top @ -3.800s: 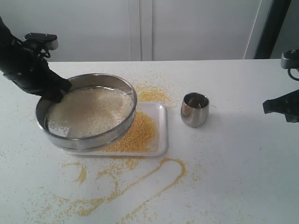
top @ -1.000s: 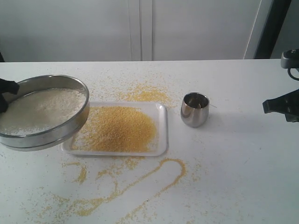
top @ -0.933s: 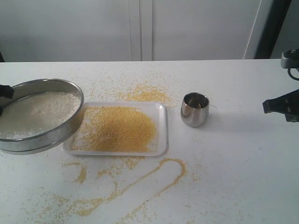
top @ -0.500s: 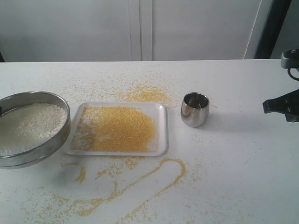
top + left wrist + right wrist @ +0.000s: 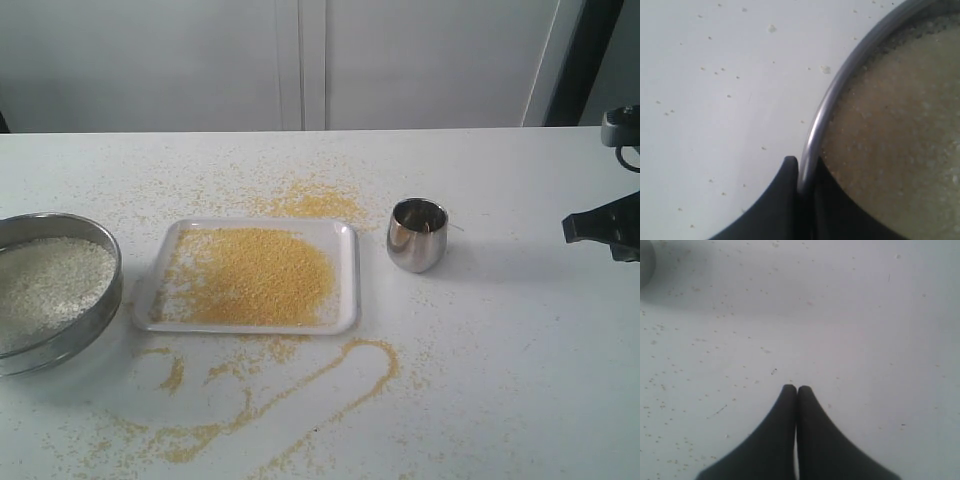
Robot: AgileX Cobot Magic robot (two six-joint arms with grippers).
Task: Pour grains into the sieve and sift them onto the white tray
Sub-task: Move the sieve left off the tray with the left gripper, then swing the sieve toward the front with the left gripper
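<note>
Moved left off the white tray (image 5: 347, 292), the sieve (image 5: 88, 333) sits pinched by the left gripper (image 5: 803, 167); right gripper (image 5: 797, 391) closed.

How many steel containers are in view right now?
2. The sieve is at the exterior view's left edge, beside the white tray; the small steel cup stands right of the tray.

Soft, even light fills the exterior view; the white tabletop (image 5: 500, 380) reads bright, almost washed out, and the picture is slightly grainy. The small shiny steel cup (image 5: 417, 235) carries pale highlights and throws a faint, blurred shadow to its right. The left wrist view is close and soft: glare streaks the rim of the wide round stainless-steel sieve (image 5: 815, 131), and the off-white grains (image 5: 900, 135) melt into a blur. The right wrist view is dimmer, greyer and unevenly shaded. In it the black right gripper (image 5: 796, 389) shows only as a flat silhouette.
</note>
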